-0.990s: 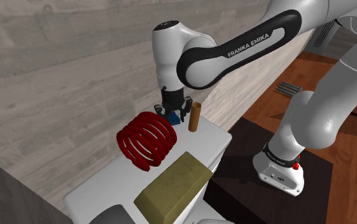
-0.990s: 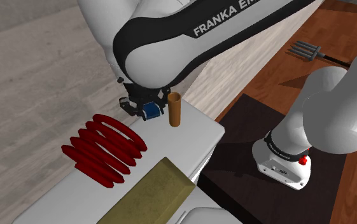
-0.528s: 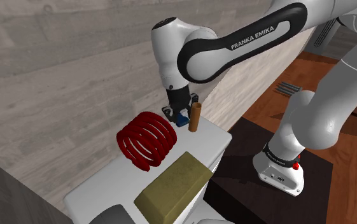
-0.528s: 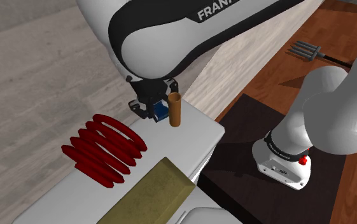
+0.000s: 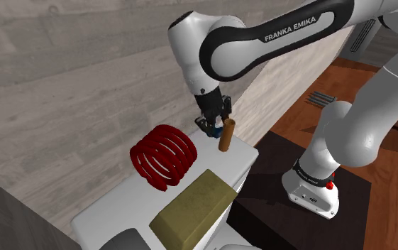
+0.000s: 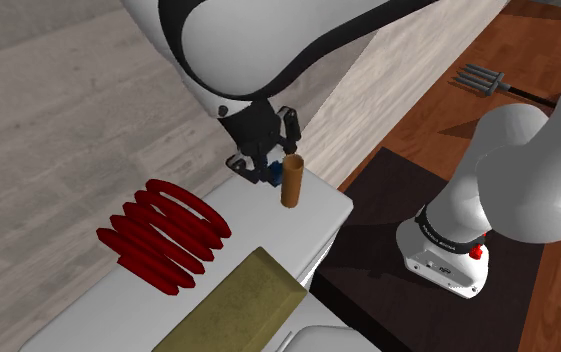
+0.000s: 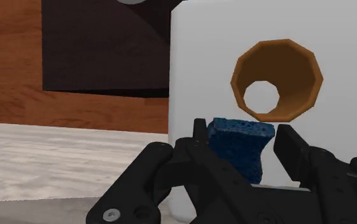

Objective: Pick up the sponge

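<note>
A small blue sponge (image 7: pixel 242 145) sits clasped between my gripper's (image 7: pixel 244 141) two black fingers, over the far end of the white table (image 7: pixel 342 51). In the shoulder view the gripper (image 5: pixel 212 126) hangs just above the tabletop with the sponge (image 5: pixel 210 131) showing blue at its tips. A brown open tube (image 5: pixel 225 135) stands upright right beside the fingers, near the table's corner. The second exterior view shows the gripper (image 6: pixel 268 172), the sponge (image 6: pixel 271 176) and the tube (image 6: pixel 291 181) close together. From the wrist, the tube's open mouth (image 7: pixel 277 79) lies just beyond the sponge.
A red coiled rack (image 5: pixel 163 155) lies mid-table, and an olive block (image 5: pixel 194 206) lies nearer the camera. The table's edge (image 6: pixel 333 215) drops to a dark stand (image 5: pixel 346 192) and wooden floor. A grey plank wall (image 5: pixel 69 85) runs behind the table.
The gripper has swung toward the shoulder view's right with the sponge between its fingers. The brown tube has shifted the same way, closer to the table's corner.
</note>
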{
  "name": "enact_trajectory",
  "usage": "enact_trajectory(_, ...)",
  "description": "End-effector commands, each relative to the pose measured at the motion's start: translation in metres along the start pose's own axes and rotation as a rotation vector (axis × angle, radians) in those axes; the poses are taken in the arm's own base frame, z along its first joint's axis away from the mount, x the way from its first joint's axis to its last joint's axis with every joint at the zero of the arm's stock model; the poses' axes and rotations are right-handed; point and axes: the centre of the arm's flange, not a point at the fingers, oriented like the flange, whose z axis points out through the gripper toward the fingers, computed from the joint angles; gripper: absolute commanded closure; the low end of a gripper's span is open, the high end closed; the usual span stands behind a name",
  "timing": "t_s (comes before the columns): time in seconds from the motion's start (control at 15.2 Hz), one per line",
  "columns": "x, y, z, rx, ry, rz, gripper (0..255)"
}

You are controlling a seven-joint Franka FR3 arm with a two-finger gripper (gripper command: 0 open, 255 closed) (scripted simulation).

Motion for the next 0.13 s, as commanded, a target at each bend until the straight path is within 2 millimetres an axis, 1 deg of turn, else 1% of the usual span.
enact_trajectory(0.0, 0.0214, -0.0088, -0.0572, 0.188, 0.208, 0.013, 255)
enact_trajectory(0.07, 0.0214, -0.0088, -0.0572, 0.188, 0.208, 0.013, 255)
